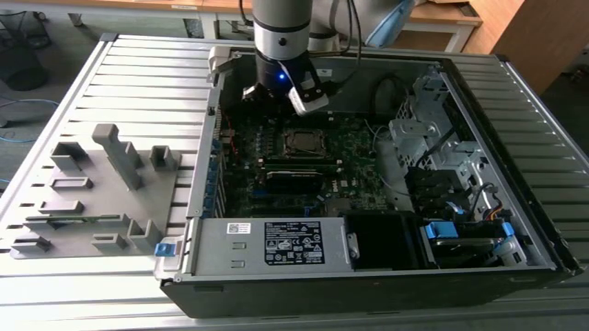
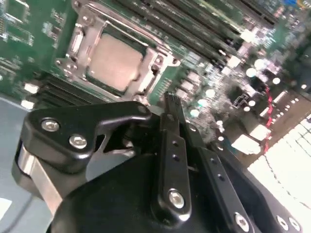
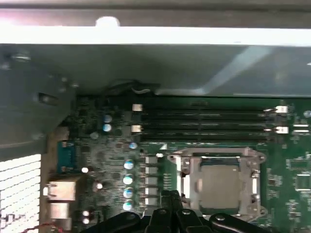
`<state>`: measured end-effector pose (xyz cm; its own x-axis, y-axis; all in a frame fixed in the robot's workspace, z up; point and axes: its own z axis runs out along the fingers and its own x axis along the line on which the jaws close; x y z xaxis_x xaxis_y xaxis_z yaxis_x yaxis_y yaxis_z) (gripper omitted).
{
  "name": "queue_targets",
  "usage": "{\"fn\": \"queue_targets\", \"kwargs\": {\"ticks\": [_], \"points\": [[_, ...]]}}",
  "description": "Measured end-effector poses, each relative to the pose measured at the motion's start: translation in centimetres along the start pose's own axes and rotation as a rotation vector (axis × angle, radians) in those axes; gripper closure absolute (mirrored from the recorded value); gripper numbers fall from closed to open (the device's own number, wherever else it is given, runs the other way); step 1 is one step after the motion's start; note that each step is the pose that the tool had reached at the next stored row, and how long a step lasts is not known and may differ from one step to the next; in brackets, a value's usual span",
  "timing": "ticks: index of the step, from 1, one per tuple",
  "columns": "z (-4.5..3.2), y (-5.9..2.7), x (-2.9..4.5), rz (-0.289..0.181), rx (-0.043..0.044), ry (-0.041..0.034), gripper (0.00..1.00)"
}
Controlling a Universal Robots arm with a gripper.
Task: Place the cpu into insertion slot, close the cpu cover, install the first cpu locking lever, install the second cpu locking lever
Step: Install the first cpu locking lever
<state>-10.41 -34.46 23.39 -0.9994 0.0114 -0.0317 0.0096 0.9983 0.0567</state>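
Exterior view: insertion slot (image 1: 302, 143) too small to tell its state. Second wrist view: gripper (image 2: 171, 104) body hides the motherboard (image 2: 29, 29) beside the cpu cover (image 2: 76, 46); far board area blurred. First wrist view: gripper cut by frame edge.

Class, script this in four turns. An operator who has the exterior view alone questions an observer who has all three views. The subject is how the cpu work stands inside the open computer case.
Operator: From here the cpu is just a pale square. Is it covered?
Observer: Yes. In both wrist views the cpu cover lies flat around it, with the metal top showing through its window.
Operator: And the gripper?
Observer: In the second wrist view it is shut and empty. Its tip is beside the cover, not over the window.
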Motion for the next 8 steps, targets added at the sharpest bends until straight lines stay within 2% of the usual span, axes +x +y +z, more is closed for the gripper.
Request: {"fn": "queue_targets", "kwargs": {"ticks": [4, 8], "points": [[-0.72, 0.05, -0.03, 0.001, 0.0001, 0.0002, 0.89], [-0.78, 0.06, -0.03, 0.001, -0.0001, 0.0000, 0.89]]}}
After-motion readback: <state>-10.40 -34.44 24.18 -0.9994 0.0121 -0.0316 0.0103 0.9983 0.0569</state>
